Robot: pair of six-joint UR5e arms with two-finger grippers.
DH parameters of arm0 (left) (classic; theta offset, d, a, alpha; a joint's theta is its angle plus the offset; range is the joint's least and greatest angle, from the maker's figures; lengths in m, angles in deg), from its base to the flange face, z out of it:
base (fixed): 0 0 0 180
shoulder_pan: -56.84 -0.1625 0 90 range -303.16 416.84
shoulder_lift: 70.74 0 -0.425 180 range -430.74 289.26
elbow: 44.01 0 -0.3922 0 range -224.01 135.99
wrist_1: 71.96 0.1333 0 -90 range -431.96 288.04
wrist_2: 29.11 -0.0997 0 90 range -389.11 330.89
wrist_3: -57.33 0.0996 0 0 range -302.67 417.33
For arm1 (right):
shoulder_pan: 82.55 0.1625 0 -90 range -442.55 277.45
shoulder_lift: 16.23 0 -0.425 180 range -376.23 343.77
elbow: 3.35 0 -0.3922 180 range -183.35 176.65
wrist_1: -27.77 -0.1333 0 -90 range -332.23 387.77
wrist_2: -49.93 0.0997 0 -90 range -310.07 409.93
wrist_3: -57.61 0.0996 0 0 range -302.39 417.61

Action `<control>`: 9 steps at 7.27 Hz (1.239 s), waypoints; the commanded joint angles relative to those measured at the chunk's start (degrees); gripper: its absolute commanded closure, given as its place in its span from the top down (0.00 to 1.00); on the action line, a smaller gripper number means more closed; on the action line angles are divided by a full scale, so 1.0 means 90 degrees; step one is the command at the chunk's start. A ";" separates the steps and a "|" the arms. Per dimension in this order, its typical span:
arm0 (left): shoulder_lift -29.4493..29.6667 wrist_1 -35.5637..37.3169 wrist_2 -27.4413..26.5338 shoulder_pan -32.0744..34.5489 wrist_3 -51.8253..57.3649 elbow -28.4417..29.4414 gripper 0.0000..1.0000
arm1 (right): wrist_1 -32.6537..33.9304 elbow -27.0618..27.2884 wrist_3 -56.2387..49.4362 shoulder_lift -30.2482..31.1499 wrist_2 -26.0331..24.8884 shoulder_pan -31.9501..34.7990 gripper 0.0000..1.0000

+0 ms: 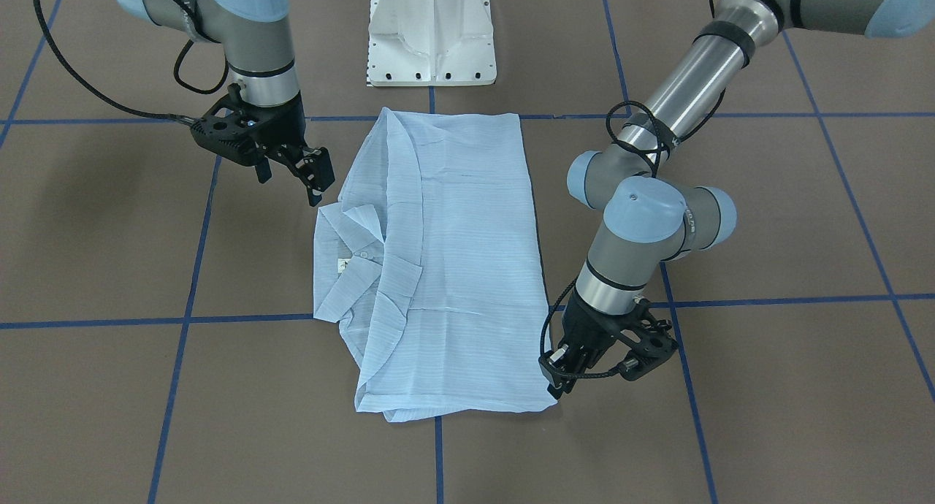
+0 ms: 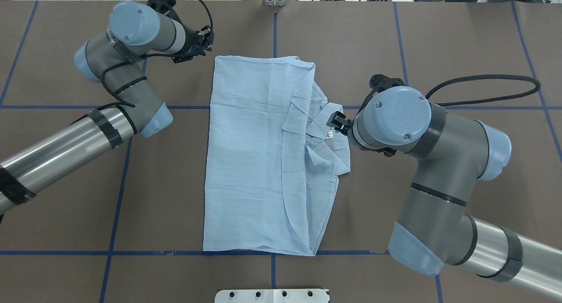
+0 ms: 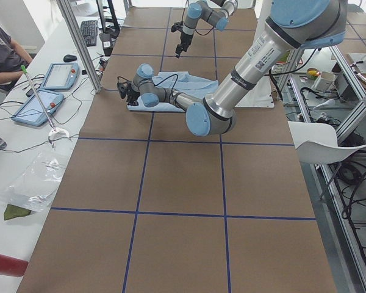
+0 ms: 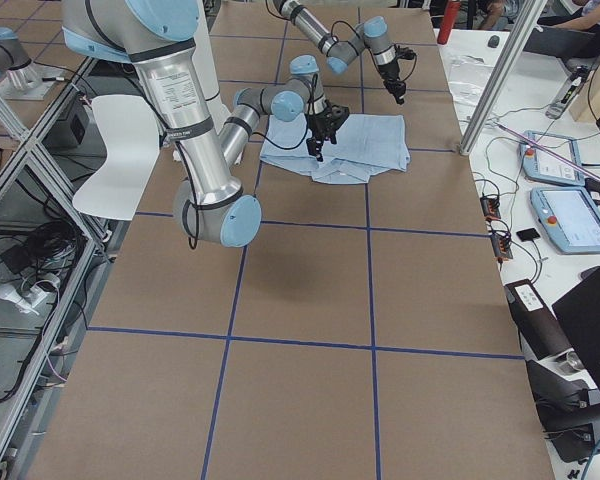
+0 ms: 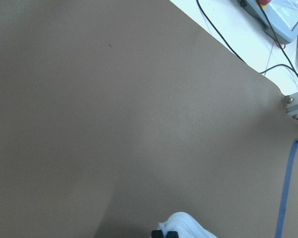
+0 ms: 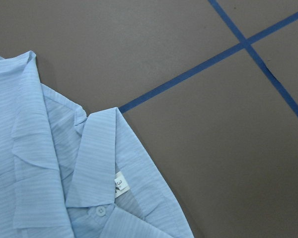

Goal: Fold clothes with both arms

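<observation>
Okay, front-facing view: shirt (image 1: 453,270) is folded into a long rectangle and lies flat on the brown table (image 1: 767,416), just in front of the white base (image 1: 431,36), with the collar (image 1: 358,245) on the robot's right side. Right gripper (image 1: 290,182) hangs well above the table beside the collar edge, jaws apart, nothing in them. Left gripper (image 1: 559,387) is low at the shirt's corner farthest from the base, on the robot's left.

Overhead: shirt (image 2: 250,162) is between both arms. Left gripper (image 2: 206,37) is at its far left corner. Right gripper (image 2: 336,120) pokes out from under its wrist, over the collar.

Exterior left and exterior right: shirt (image 3: 171,78) (image 4: 365,140) is at the far part of the table; the claws are too small to judge.

Left wrist: black fingertips (image 5: 165,233) sit close together at the bottom edge, with a small patch of shirt (image 5: 186,223) just beyond them.

Right wrist: collar, neck label (image 6: 119,184) and one button (image 6: 99,211) lie below, beside a blue tape line (image 6: 188,79). No fingers in view.
</observation>
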 commanded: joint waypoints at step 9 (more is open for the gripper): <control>-0.1514 0.0236 0.1044 0.0589 0.0452 -0.1939 0.31 | 0.0290 -0.0986 -0.4459 -0.1088 -0.0233 -0.1530 1.00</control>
